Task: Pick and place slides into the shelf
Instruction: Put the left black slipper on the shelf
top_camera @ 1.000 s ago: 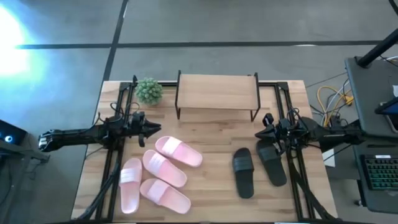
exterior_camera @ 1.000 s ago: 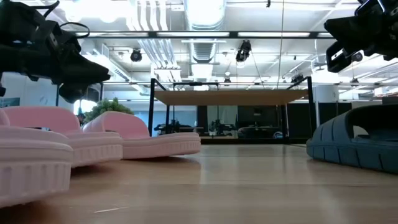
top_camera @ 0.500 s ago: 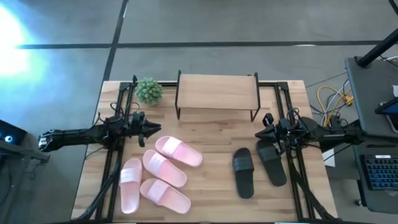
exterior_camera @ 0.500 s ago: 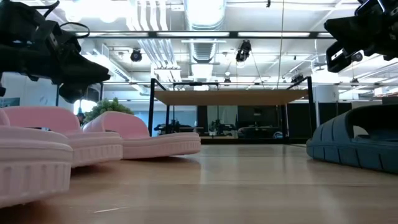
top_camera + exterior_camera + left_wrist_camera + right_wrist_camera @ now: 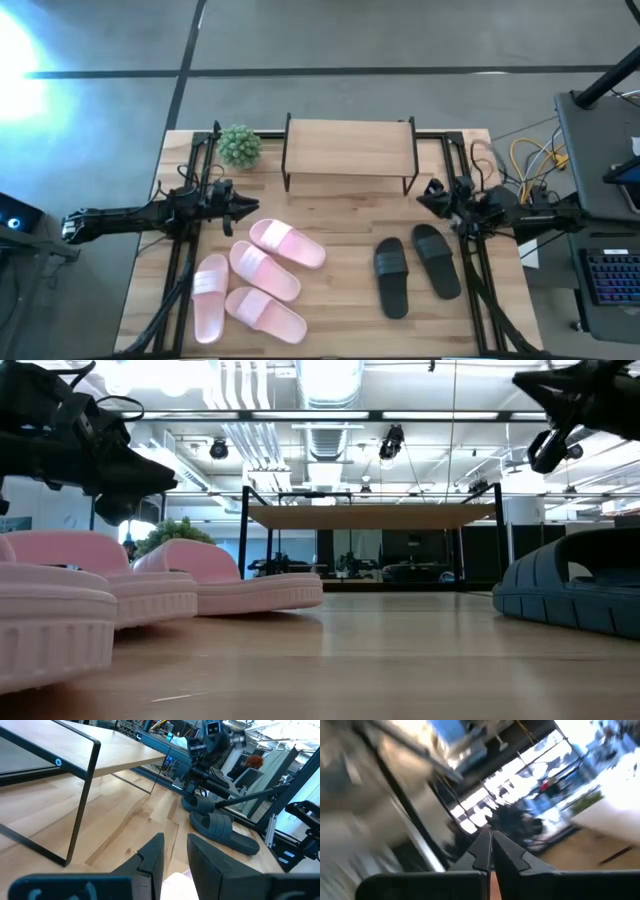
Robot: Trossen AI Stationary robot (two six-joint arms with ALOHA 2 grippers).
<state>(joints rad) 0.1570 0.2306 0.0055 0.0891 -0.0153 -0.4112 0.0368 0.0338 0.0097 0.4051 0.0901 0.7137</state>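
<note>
Several pale pink slides (image 5: 262, 280) lie sole down on the table's near left. Two black slides (image 5: 415, 268) lie side by side at the near right. The shelf (image 5: 350, 150) stands on thin black legs at the far middle, and nothing lies on its top plank. My left gripper (image 5: 250, 207) hovers level just beyond the pink slides, a little open, with nothing between its fingers (image 5: 175, 855). My right gripper (image 5: 425, 196) hangs shut above the table, beyond the black slides, tipped upward (image 5: 520, 380).
A small potted plant (image 5: 240, 145) stands left of the shelf. Black frame rails (image 5: 190, 250) run along both side edges of the table. Cables (image 5: 530, 160) and a keyboard (image 5: 612, 275) lie beyond the right edge. Bare wood (image 5: 350, 215) stretches between the shelf and the slides.
My right gripper has rolled about its own axis and tipped its fingers upward. It has drawn back from over the right black slide toward the far edge, and it stays shut.
</note>
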